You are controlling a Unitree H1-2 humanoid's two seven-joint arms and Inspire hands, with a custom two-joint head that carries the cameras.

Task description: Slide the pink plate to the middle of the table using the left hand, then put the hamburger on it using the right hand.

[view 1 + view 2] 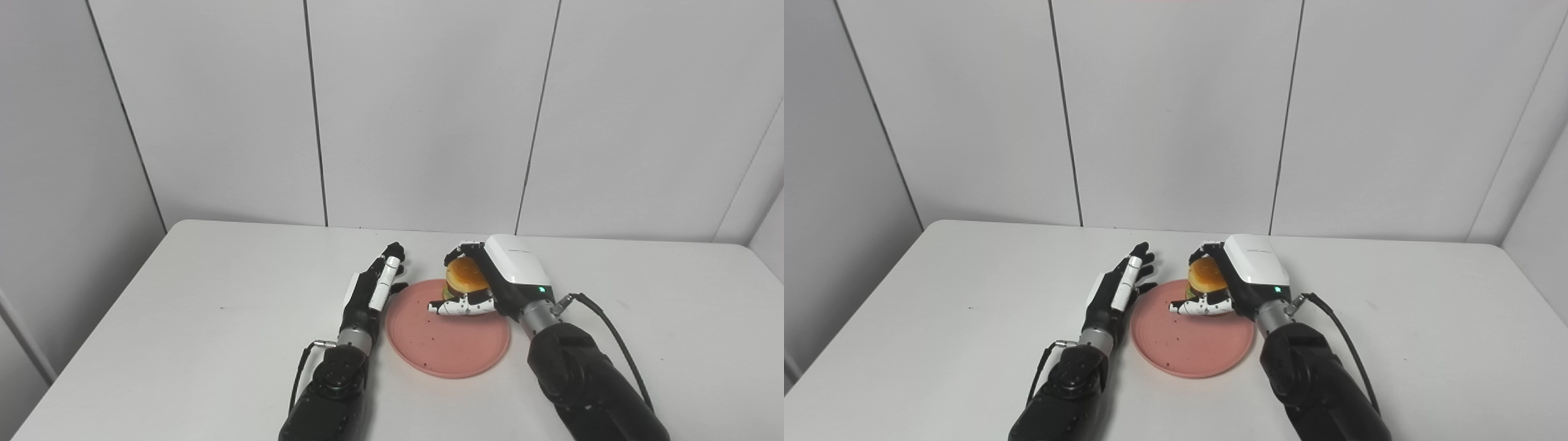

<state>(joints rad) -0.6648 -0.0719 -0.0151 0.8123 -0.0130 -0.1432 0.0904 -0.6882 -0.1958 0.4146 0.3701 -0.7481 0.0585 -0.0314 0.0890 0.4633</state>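
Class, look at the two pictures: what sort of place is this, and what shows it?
Probably a robot test booth or lab: bare grey wall panels, a plain white table, and only a pink plate and hamburger as props.

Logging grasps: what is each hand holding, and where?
Right hand grips the hamburger by its sides, over the pink plate. Left hand holds nothing.

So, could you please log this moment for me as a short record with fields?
table: white table
plate: pink plate, near the middle of the table, dark specks on it
hamburger: hamburger, held over the plate's far edge
right hand: right hand, shut on the hamburger
left hand: left hand, open, just left of the plate
task state: plate placed, hamburger not yet released
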